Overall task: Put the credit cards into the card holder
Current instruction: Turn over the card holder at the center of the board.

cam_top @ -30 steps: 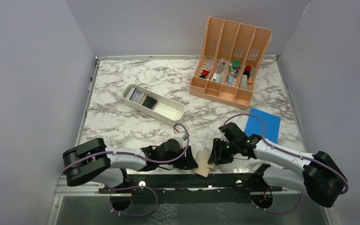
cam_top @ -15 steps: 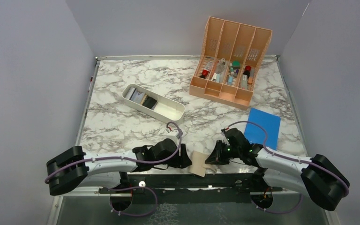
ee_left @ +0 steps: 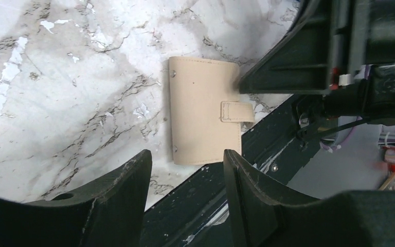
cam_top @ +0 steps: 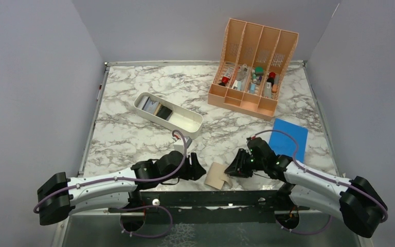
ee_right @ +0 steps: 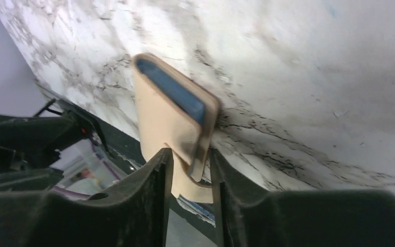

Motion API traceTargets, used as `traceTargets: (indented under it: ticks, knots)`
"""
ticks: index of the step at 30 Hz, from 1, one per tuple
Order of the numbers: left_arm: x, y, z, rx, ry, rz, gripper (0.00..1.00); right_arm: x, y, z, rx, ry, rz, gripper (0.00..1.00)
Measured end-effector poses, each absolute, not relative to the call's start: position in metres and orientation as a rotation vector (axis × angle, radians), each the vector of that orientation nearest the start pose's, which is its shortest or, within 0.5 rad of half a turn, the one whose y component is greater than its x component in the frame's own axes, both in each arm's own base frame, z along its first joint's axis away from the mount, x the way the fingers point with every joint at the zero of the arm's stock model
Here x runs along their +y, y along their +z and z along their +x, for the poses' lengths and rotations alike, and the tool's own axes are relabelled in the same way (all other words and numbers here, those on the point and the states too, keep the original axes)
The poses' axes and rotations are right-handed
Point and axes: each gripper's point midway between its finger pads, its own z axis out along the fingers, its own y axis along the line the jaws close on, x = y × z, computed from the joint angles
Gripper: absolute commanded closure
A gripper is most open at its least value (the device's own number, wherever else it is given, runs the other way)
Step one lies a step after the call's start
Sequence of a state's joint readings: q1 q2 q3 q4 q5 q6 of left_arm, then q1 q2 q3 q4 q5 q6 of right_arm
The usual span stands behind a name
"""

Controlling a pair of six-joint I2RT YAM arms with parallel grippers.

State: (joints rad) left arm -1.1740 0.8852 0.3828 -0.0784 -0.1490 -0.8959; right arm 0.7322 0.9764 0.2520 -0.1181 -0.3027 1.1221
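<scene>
Lilac walls, marbled tabletop, seemingly even light

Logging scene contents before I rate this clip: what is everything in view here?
card holder: one, tan, closed, at the near table edge between the grippers
credit cards: at least two visible, grey and black, in the white tray's left end
white tray: one, white, oblong, centre-left of the table
slotted organizer: one, peach, far right, holding small mixed items
flat rectangle: one, bright blue, right side of the table
table: one, white-grey marble
left gripper: one, black, open, just left of the card holder
right gripper: one, black, fingers either side of the card holder's strap edge, grip unclear
</scene>
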Motion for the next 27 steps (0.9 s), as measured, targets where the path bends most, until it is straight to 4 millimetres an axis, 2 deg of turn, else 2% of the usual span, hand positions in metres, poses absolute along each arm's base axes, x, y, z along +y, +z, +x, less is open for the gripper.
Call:
traceTargets:
  ticks: [3, 7, 10, 14, 18, 24, 27]
  knots:
    - [-0.269, 0.092, 0.108, 2.329, -0.982, 0.211, 0.43, 0.220, 0.055, 0.129, 2.662, 1.014, 0.288, 0.46]
    - [-0.261, 0.088, 0.116, 2.343, -0.942, 0.171, 0.42, 0.218, 0.096, 0.143, 2.537, 0.997, 0.146, 0.44]
    - [-0.253, 0.086, 0.131, 2.353, -0.933, 0.100, 0.42, 0.217, 0.110, 0.147, 2.487, 0.965, 0.031, 0.44]
    - [-0.236, 0.074, 0.147, 2.386, -0.925, 0.004, 0.42, 0.213, 0.104, 0.148, 2.490, 0.878, -0.113, 0.42]
    - [-0.228, 0.072, 0.147, 2.412, -0.943, -0.012, 0.42, 0.213, 0.092, 0.138, 2.523, 0.827, -0.209, 0.40]
    - [-0.223, 0.072, 0.146, 2.442, -0.971, -0.019, 0.42, 0.237, 0.066, 0.098, 2.600, 0.713, -0.478, 0.37]
    - [-0.221, 0.073, 0.148, 2.449, -0.971, -0.025, 0.42, 0.255, 0.063, 0.087, 2.591, 0.638, -0.603, 0.34]
